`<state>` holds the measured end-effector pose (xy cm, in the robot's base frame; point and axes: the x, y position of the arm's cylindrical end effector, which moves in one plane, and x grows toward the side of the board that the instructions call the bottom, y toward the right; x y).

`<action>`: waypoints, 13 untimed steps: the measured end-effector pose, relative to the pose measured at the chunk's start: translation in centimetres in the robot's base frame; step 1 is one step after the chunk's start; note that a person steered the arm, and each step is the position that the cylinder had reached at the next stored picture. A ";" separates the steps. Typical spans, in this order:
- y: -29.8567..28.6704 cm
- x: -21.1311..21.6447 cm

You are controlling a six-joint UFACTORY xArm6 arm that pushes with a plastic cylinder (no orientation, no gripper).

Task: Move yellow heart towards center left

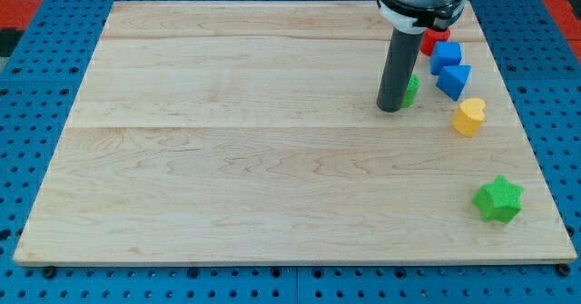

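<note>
Camera view, single frame. No jaws on this rig, so there is no open or closed state to record; my tip (391,110) is the working end, a dark rod resting on the table (227,159) in the upper right part of the board.

Working outward from my tip:
- A small green block (412,89) is sitting just to the view's right of the rod, touching it or nearly so. The rod is hiding part of it, so its shape cannot be made out with confidence.
- A red block (428,42) is lying above and to the right, partly covered by the arm's collar.
- Two blue blocks: a blue cube (445,53) and below it a blue triangular block (454,79), close together, possibly touching.
- The yellow heart (469,116) is lying to the view's right of my tip and slightly lower, near the right edge, just below the blue triangular block but apart from it.
- A green star (498,200) is sitting well apart, toward the lower right corner.

Key relation: the heart is lying on the right of my tip, while the goal, centre left, is on the far side of the table. My tip is standing on the wrong side for a leftward push. Judgement: the tip needs to be passing around the heart, probably below it to avoid the blue blocks, to reach its right flank before pushing left. Risk: clipping the green block beside the rod on departure.
</note>
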<state>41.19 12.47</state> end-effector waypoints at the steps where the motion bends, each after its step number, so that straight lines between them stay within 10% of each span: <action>1: 0.0 0.2; 4: 0.5 6.0; 6: 12.2 7.1; 10: 11.1 -1.1; 13: -1.2 -0.2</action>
<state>40.97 11.28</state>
